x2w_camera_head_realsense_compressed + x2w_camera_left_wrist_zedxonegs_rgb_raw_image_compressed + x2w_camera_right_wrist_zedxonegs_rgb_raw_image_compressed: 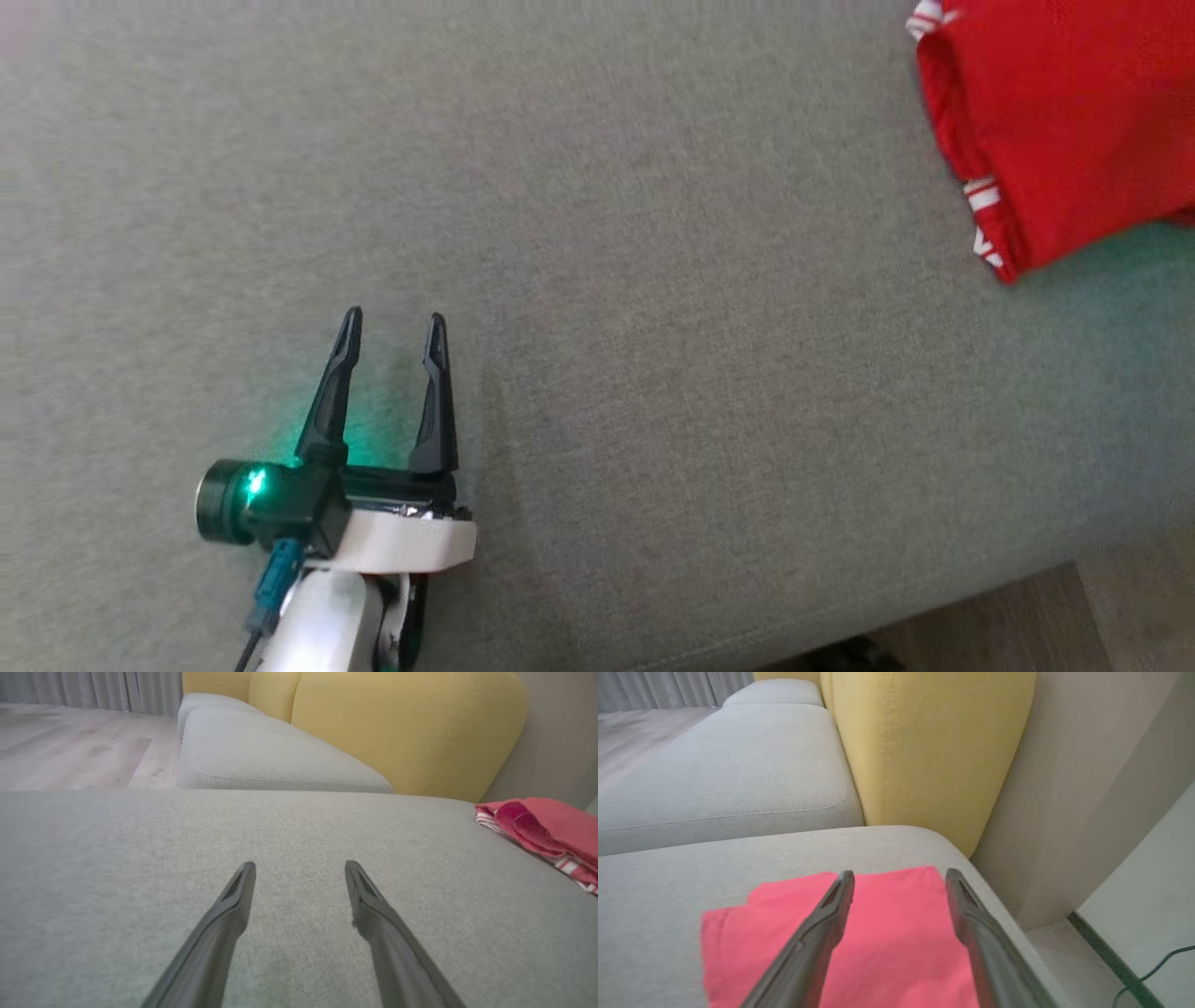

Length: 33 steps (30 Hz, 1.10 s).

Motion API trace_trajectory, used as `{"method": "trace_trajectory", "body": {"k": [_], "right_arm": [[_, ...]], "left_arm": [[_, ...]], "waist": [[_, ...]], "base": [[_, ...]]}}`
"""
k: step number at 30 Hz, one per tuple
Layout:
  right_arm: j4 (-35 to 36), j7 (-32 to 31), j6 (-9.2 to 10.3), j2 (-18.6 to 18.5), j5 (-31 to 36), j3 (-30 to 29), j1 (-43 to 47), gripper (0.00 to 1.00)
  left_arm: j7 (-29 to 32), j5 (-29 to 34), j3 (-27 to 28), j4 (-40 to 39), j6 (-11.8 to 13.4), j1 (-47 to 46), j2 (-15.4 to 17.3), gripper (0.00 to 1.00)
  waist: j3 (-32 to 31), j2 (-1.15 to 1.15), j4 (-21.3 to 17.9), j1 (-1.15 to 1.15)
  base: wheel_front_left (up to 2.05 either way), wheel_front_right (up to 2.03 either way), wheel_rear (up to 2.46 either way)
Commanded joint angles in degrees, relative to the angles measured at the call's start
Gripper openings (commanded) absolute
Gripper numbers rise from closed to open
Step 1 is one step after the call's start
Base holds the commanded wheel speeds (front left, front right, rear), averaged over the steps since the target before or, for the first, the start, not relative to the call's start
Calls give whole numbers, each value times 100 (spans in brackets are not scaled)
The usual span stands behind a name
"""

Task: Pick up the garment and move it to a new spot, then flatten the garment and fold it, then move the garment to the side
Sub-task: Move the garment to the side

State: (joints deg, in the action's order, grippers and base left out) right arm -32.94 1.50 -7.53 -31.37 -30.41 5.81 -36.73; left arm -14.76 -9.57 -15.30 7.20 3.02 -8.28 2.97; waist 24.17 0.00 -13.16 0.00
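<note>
The garment (1064, 121) is a red piece of clothing with red-and-white striped trim, folded flat at the far right of the grey sofa seat (653, 280). In the left wrist view the garment (546, 830) lies off to the right. My left gripper (392, 322) rests low over bare cushion, well to the left of the garment, fingers apart and empty; the left wrist view shows the left gripper (300, 865) open above grey fabric. My right gripper (900, 875) hangs open just above the folded garment (892, 933), with nothing between its fingers.
Yellow back cushions (924, 751) stand behind the seat, with a second grey seat cushion (261, 751) beyond. A beige wall (1087, 788) and a floor gap with a dark cable (1157, 961) lie right of the sofa edge. Wooden floor (1074, 616) shows at the front.
</note>
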Motion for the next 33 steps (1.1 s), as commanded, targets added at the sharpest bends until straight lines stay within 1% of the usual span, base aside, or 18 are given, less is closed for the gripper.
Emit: {"method": "trace_trajectory", "body": {"k": [1,3,5,9,10,14,16,19,21,25,28,33], "right_arm": [[228,75,4,29,83,99,379,100],[354,201,4,301,160,177,665,100],[457,346,4,592,252,319,959,100],[487,819,4,1177,421,699,1537,100],[487,819,4,1177,421,699,1537,100],[445,1256,4,1721,451,1006,2012,100],[519,1331,4,1884,565,1175,2251,100],[1119,1346,4,2107,929,1004,2660,100],[1526,1347,4,2283,1225,782,3049,100],[2227,1348,4,2522,1842,405,3667,100],[2524,1349,4,2659,2107,191,4000,100],[2702,1349,4,2750,2370,71,4300,100]], "left_arm": [[-24,-56,122,-153,25,9,-9,100],[-24,-168,90,-160,44,74,-9,100],[-24,-384,43,-147,6,159,-9,100],[-24,-550,33,-150,13,324,-9,100],[-24,-550,33,-150,13,324,-9,100],[-24,-650,89,-159,60,560,-9,100],[-24,-666,103,-172,68,690,-9,100],[-24,-606,162,-250,106,907,-9,100],[-24,-572,206,-338,133,1059,-9,100],[-24,-465,310,-598,189,1307,-9,100],[-24,-386,364,-751,210,1454,-9,100],[-24,-296,409,-835,212,1588,-9,100]], "waist": [[-330,0,194,0],[-540,0,308,0],[-751,0,431,0],[-1171,0,653,0],[-1171,0,653,0],[-1594,0,843,0],[-1817,0,960,0],[-2118,0,1111,0],[-2283,0,1206,0],[-2432,0,1357,0],[-2499,0,1434,0],[-2564,0,1492,0]], "base": [[0,0,0],[0,0,0],[0,0,0],[0,0,0],[0,0,0],[0,0,0],[0,0,0],[0,0,0],[0,0,0],[0,0,0],[0,0,0],[0,0,0]]}}
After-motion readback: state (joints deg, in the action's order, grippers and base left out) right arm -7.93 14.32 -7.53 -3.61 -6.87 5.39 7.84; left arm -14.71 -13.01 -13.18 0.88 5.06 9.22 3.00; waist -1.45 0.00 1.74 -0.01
